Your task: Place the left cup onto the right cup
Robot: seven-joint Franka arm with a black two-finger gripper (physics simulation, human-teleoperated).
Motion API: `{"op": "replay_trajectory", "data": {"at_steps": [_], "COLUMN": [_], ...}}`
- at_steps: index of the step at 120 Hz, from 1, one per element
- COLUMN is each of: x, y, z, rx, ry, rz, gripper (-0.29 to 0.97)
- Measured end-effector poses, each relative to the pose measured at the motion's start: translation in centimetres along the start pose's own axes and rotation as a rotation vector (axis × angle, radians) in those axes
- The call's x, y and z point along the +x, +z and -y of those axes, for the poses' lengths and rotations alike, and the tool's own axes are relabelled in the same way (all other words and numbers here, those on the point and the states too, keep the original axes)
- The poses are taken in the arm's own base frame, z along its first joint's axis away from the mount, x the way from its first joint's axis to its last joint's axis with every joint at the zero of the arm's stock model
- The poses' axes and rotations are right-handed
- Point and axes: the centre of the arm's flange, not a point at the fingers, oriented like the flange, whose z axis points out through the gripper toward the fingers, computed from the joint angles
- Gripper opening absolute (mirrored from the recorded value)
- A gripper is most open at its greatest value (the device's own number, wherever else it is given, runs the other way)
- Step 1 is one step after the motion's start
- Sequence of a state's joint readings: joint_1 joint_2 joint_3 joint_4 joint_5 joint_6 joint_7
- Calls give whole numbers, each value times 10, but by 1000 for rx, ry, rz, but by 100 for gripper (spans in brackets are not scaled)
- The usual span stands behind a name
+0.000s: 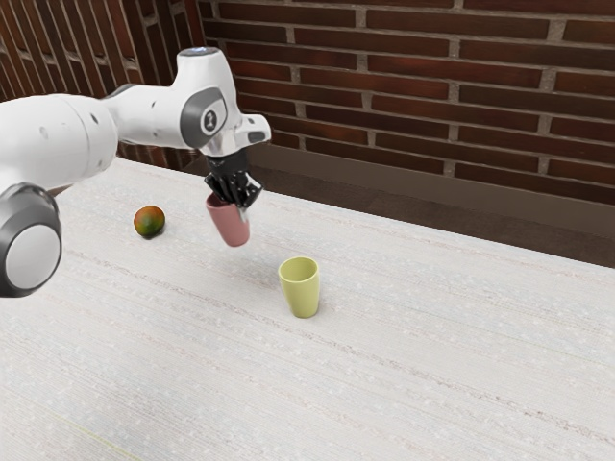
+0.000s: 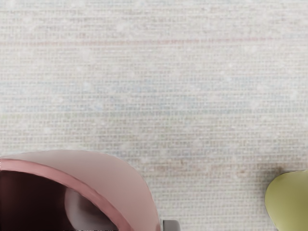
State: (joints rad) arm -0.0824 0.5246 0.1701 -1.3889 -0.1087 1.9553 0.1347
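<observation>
The jaws are seen clamped on the rim of the pink cup [image 1: 229, 223], held tilted just beneath the gripper [image 1: 233, 196]. The yellow-green cup [image 1: 300, 286] is left upright on the table [image 1: 442, 365], lower than the jaws and apart from them.

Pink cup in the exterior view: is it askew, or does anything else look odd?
Yes: the pink cup hangs tilted in the gripper, held at its rim, not upright. The yellow-green cup stands upright on the table; the round fruit lies apart. Nothing looks spilled or damaged.
</observation>
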Motion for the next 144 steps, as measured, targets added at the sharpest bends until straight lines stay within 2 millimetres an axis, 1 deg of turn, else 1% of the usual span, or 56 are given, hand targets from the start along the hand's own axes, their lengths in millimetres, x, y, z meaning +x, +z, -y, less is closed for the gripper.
{"op": "replay_trajectory", "data": {"at_steps": [10,17,30,41,47,52,63,70,86,118,144], "x": [-15,-23,-37,-43,-45,-44,-38,-35,-32,-21,-17], "y": [-36,-55,-79,-84,-83,-80,-68,-55,-36,-15,-5], "z": [-28,-45,-84,-115,-129,-135,-140,-142,-154,-160,-163], "rx": [1,6,2,0,7,12,23,28,31,32,28], "ry": [48,80,145,196,219,230,239,241,258,258,255], "rz": [1,3,5,14,19,24,39,55,70,50,35], "gripper": [-10,-10,-10,-10,-10,-10,-10,-10,-10,-10,-10]}}
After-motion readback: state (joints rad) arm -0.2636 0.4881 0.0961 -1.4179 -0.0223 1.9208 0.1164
